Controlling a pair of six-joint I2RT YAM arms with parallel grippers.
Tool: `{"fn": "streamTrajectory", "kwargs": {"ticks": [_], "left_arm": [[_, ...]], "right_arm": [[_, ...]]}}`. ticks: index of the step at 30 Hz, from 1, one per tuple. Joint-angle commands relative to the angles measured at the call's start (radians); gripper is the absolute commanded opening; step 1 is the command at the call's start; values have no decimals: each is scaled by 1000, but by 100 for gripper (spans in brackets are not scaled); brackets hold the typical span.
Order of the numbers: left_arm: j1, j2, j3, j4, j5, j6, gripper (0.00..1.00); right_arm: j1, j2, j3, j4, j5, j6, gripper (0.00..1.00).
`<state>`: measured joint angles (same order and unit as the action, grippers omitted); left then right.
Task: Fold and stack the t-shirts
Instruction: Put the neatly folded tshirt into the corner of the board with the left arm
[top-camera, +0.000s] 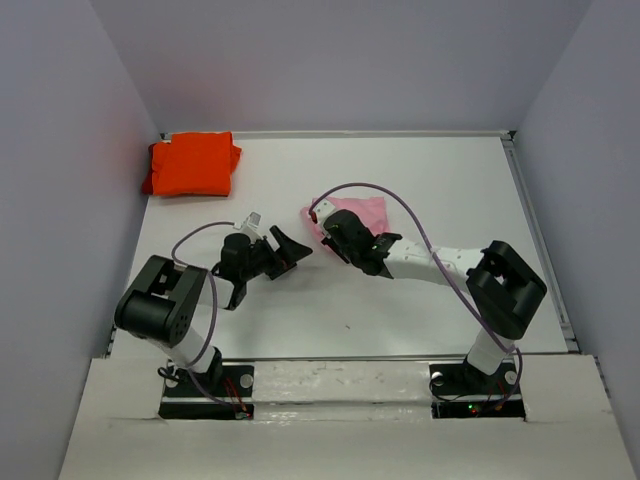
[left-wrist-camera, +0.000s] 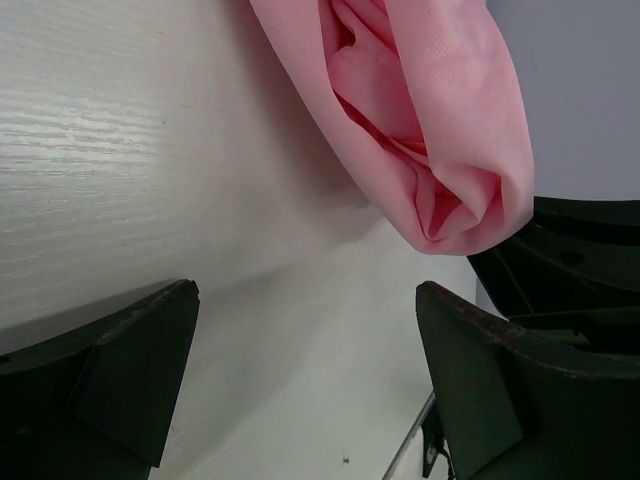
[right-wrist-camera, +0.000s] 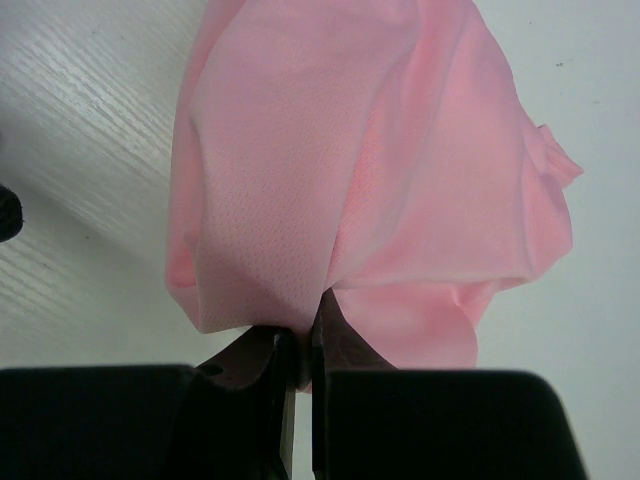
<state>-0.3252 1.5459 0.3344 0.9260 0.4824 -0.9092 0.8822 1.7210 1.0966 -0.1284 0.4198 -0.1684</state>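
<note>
One of two looks folded: orange t-shirt (top-camera: 190, 163), upper left. Pink t-shirt (top-camera: 362, 212) bunched mid-frame, clenched in right claw (right-wrist-camera: 300, 345); left claw (left-wrist-camera: 305, 380) spread, empty. Stacking pending.

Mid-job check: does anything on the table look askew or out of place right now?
The pink t-shirt is a loose, wrinkled bundle, not a flat fold, pinched at one edge by the right gripper mid-table. The orange t-shirt lies folded in the far left corner. The left gripper is open, empty.
</note>
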Motion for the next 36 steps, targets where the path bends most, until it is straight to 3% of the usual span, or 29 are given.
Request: {"fn": "streamTrajectory", "kwargs": {"ticks": [1,9,17,28,36], "left_arm": [[0,87,-35,409,71,-137,99],[-5,512,-84,1149,99,-443,99],[-9,527,-26,1117,91,-439,99],[-9,467,140,855,68,-407,99],[-9,522,210,841,55,-408,99]], "right_arm": [[-5,-1,6,21,2,0,0],[-5,6,9,10,4,-3,0],[-5,28,11,7,1,3,0],[-5,20,-18,4,-24,35,0],[-5,15,-24,4,-36,36,0]]}}
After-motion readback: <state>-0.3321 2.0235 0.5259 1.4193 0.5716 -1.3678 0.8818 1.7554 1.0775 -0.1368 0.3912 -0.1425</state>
